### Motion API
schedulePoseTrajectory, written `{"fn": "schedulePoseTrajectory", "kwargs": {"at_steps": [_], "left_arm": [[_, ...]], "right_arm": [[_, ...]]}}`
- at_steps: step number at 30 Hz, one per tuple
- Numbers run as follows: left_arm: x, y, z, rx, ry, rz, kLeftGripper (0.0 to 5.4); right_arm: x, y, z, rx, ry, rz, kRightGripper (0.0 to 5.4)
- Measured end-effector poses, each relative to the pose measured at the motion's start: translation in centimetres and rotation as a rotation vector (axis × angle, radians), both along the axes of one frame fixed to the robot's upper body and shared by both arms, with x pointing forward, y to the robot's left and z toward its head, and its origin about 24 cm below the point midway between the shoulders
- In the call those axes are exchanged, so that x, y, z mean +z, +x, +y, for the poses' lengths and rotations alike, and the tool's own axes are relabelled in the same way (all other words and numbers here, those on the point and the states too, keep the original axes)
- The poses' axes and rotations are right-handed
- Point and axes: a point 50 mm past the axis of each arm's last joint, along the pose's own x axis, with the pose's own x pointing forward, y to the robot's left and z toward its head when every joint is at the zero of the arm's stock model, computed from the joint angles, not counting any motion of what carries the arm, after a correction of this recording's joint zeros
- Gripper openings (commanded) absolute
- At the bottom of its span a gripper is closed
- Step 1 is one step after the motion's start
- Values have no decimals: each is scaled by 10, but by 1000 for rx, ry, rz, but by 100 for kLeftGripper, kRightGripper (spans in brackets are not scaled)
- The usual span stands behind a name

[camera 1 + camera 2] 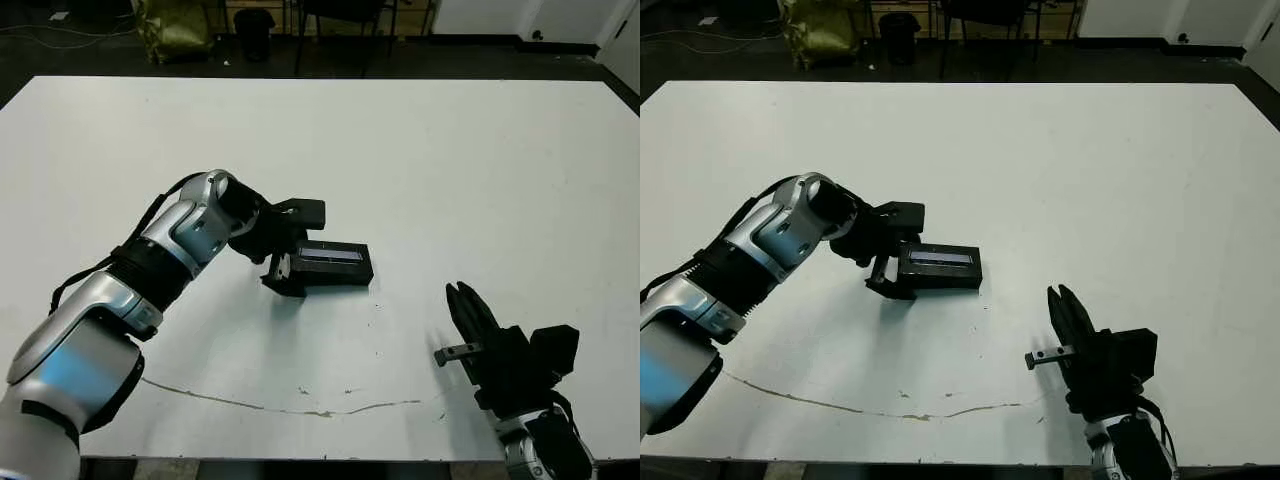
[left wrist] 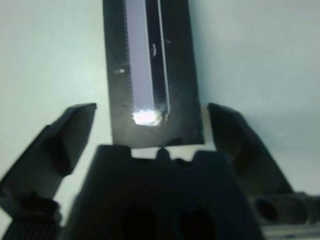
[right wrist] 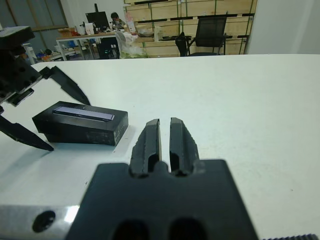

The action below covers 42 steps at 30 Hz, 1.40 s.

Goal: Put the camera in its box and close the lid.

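So here's what you've got: the lid (image 1: 335,262), the black shell with the silvery stripe on top, is sitting on the box on the white table (image 1: 450,180) roughly mid-table, a bit toward your left side. It looks seated down over the box, since the right wrist view shows a seam running round its side, but you can't actually see the camera in any view, so I can't tell you where that is. Your left gripper (image 1: 283,245) is at the lid's left end with its fingers (image 2: 60,145) spread wide, one on each side of that end and not touching it; the left wrist view shows clear table between each finger and the lid's walls, so it's let go, holding nothing. Your right gripper (image 1: 468,312) is well apart from the lid, down near the front edge of the table on your right, fingers (image 3: 150,142) pressed nearly together with only a thin slit between them and nothing in there. There's a thin brownish crack line (image 1: 300,408) running across the table near the front edge.
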Motion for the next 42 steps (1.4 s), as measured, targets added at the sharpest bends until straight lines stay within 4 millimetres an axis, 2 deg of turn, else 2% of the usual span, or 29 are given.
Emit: {"fn": "schedulePoseTrajectory", "kwargs": {"at_steps": [12, 21, 24, 29, 42], "left_arm": [[-1, 3, 3, -9, 13, -31, 538], [0, 4, 14, 21, 44, -66, 538], [1, 5, 24, 38, 62, -62, 538], [3, 6, 56, 128, 95, -65, 538], [0, 1, 73, 202, 79, 51, 538]], "right_arm": [[0, 0, -1, -1, 0, 0, 0], [0, 0, -1, 0, -1, -1, 0], [0, 0, -1, 2, -2, -1, 0], [-1, 0, -2, 11, 2, 4, 0], [-1, 0, -4, 4, 10, 4, 0]]}}
